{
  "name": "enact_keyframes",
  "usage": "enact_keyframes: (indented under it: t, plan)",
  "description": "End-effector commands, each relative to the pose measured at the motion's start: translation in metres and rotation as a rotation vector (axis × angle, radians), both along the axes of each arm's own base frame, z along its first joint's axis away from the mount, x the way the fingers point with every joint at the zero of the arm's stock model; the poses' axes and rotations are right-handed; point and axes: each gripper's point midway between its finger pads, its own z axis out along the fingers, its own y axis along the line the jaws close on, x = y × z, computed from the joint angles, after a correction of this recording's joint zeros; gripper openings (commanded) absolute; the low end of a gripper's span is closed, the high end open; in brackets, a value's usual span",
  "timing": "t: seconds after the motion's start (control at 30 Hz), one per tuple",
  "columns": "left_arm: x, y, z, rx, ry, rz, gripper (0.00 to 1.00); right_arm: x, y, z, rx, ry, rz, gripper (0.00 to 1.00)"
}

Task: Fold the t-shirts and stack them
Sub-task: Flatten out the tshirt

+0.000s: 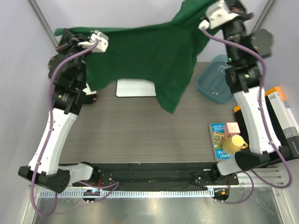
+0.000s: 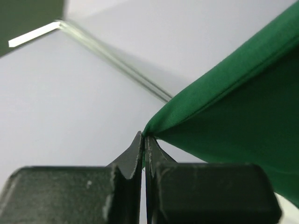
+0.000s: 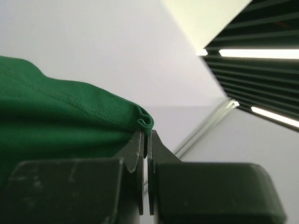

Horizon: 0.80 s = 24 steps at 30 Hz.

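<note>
At far left, the left gripper [image 2: 144, 138] pinches a corner of the dark green t-shirt [image 1: 145, 53], jaws closed tight; the shirt hangs spread in mid-air, limp and light, likely best gripped at its hems. Farther right, the right gripper [image 3: 146, 135] nips a stitched edge, jaws likewise closed.

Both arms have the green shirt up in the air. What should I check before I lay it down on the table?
1. Left gripper grip on the green shirt: ok, a corner is pinched between the fingertips.
2. Right gripper grip: ok, but only a small hem fold sits at the very tips.
3. Top edge stretched between the grippers: ok.
4. Lower edge hanging level: not ok, it drops to a point on the right.
5. Landing spot on the table in front of the white board: ok.
6. Cloth apart from the teal tub: cannot tell.
</note>
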Motion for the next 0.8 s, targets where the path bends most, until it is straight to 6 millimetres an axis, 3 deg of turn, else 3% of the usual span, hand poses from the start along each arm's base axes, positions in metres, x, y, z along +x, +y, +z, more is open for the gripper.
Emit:
enact_keyframes:
  t: [0.0,0.03,0.07,0.1,0.13,0.17,0.2,0.23,0.27,0.3,0.33,0.37,0.4,0.43,0.47,0.5,0.57,0.6,0.77]
  plan:
    - [-0.064,0.031,0.069,-0.073,-0.286,0.078,0.00,-0.074,-0.019,0.048,0.055,-0.141,0.035,0.01]
    - [-0.067,0.032,0.062,-0.059,-0.274,0.080,0.00,-0.081,-0.013,0.039,0.030,-0.118,0.066,0.01]
    - [-0.051,0.026,0.027,-0.003,-0.191,0.086,0.00,-0.076,-0.011,0.020,0.027,-0.068,0.082,0.01]
    - [-0.046,0.023,0.010,0.028,-0.163,0.082,0.00,-0.046,-0.001,-0.039,-0.002,0.087,0.089,0.01]
    - [-0.038,0.019,-0.032,0.073,-0.085,0.072,0.00,-0.039,0.002,-0.072,-0.017,0.168,0.098,0.01]
    - [-0.036,0.016,-0.054,0.101,-0.047,0.061,0.00,-0.051,0.004,-0.092,-0.035,0.205,0.127,0.01]
    - [-0.033,0.008,-0.078,0.142,0.003,0.019,0.00,-0.033,0.014,-0.177,-0.072,0.404,0.150,0.01]
    - [-0.025,0.003,-0.132,0.181,0.109,-0.009,0.00,-0.038,0.016,-0.211,-0.083,0.479,0.169,0.01]
    - [-0.034,0.002,-0.150,0.187,0.142,-0.034,0.00,-0.051,0.021,-0.236,-0.106,0.530,0.211,0.01]
    - [-0.035,-0.002,-0.190,0.212,0.264,-0.072,0.00,-0.056,0.023,-0.307,-0.125,0.705,0.234,0.01]
    - [-0.037,-0.010,-0.241,0.250,0.370,-0.130,0.00,-0.065,0.025,-0.336,-0.151,0.775,0.255,0.01]
    - [-0.049,-0.011,-0.256,0.266,0.399,-0.156,0.00,-0.074,0.026,-0.363,-0.184,0.844,0.271,0.01]
    - [-0.059,-0.012,-0.298,0.349,0.539,-0.193,0.00,-0.093,0.024,-0.408,-0.224,0.965,0.288,0.01]
    - [-0.069,-0.020,-0.336,0.390,0.624,-0.265,0.00,-0.103,0.022,-0.426,-0.280,1.015,0.295,0.01]
    - [-0.080,-0.021,-0.353,0.435,0.676,-0.303,0.00,-0.115,0.019,-0.444,-0.329,1.075,0.306,0.01]
    - [-0.106,-0.019,-0.386,0.505,0.818,-0.362,0.00,-0.138,0.017,-0.470,-0.371,1.198,0.340,0.01]
    - [-0.136,-0.027,-0.418,0.549,0.938,-0.488,0.00,-0.160,0.015,-0.487,-0.455,1.287,0.385,0.01]
    - [-0.146,-0.029,-0.421,0.572,0.956,-0.526,0.00,-0.180,0.010,-0.500,-0.492,1.389,0.412,0.01]
    - [-0.182,-0.025,-0.442,0.669,1.164,-0.637,0.00,-0.215,-0.002,-0.516,-0.626,1.584,0.461,0.01]
